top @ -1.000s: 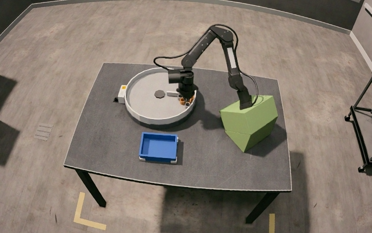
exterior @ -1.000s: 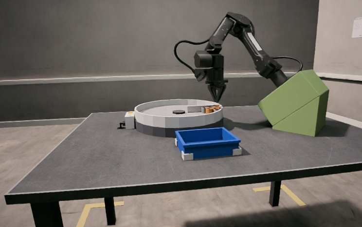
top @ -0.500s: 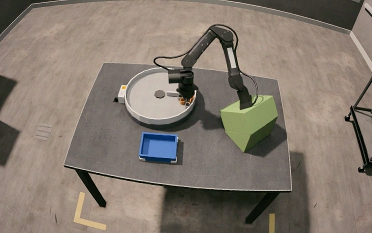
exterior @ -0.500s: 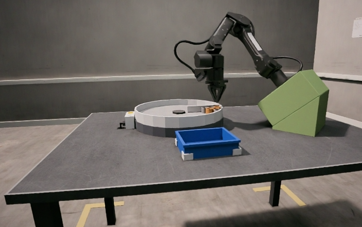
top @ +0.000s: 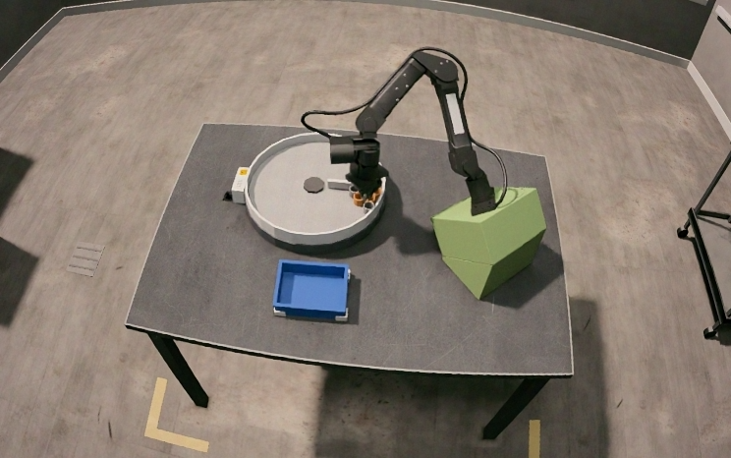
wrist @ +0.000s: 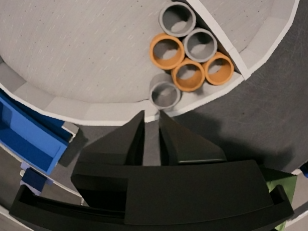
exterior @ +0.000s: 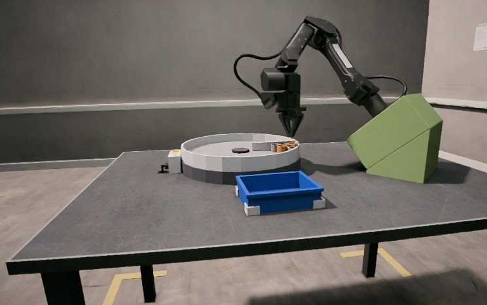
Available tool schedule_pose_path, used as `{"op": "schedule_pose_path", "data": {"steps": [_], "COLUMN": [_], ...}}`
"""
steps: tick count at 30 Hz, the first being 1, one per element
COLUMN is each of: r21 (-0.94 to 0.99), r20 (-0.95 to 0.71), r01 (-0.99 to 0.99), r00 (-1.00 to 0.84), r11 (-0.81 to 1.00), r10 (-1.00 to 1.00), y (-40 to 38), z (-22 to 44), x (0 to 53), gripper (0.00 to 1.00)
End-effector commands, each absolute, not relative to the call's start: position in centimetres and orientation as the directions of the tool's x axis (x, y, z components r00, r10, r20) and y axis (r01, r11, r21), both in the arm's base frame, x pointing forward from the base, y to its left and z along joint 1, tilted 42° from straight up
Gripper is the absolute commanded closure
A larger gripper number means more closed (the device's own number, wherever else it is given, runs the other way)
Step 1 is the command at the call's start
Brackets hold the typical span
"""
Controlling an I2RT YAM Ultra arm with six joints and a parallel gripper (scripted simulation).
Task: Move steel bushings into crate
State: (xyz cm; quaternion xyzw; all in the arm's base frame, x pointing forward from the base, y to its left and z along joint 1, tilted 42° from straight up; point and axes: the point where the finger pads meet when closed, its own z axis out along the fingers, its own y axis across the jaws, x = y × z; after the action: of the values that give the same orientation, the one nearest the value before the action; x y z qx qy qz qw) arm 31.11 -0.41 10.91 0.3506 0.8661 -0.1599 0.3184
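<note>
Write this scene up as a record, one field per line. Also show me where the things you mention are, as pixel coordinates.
turntable [top: 302,237] [exterior: 230,163] [wrist: 100,112]: six bushings inside the rim
grey bushings [top: 368,210] [exterior: 273,147] [wrist: 161,80]: three, apparently the steel ones
orange bushings [top: 358,200] [exterior: 281,148] [wrist: 166,66]: three
crate [top: 315,291] [exterior: 280,203] [wrist: 35,136]: blue, empty, level, within the visible corner guides
fingers [exterior: 285,125]: slightly apart, nothing between them
remaining: three steel bushings to move

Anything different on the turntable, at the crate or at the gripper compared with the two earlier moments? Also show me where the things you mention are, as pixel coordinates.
Only the gripper visibly changed, its fingers now closer together: bushings [top: 358,200] [exterior: 281,148] [wrist: 175,85], turntable [top: 309,238] [exterior: 240,163] [wrist: 90,112] and crate [top: 311,312] [exterior: 283,205] [wrist: 35,146] match both earlier moments in the top and exterior views. No earlier wrist view to compare.
</note>
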Motion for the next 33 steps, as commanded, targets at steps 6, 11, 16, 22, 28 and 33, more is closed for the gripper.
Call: {"op": "schedule_pose_path", "data": {"steps": [6, 11, 16, 22, 28, 33], "r21": [-0.054, -0.054, -0.054, -0.054, -0.054, -0.078], "r20": [-0.668, -0.668, -0.668, -0.668, -0.668, -0.656], "r01": [0.708, 0.708, 0.708, 0.708, 0.708, 0.709], "r00": [-0.55, -0.55, -0.55, -0.55, -0.55, -0.566], "r11": [0.705, 0.705, 0.705, 0.705, 0.705, 0.701], "r10": [0.501, 0.501, 0.501, 0.501, 0.501, 0.499], "y": [-0.3, -0.3, -0.3, -0.3, -0.3, -0.8], "z": [11.1, 11.1, 11.1, 11.1, 11.1, 9.9], "x": [31.3, 31.3, 31.3, 31.3, 31.3, 30.9], "gripper": [0.87, 0.87, 0.87, 0.87, 0.87, 0.87]}}
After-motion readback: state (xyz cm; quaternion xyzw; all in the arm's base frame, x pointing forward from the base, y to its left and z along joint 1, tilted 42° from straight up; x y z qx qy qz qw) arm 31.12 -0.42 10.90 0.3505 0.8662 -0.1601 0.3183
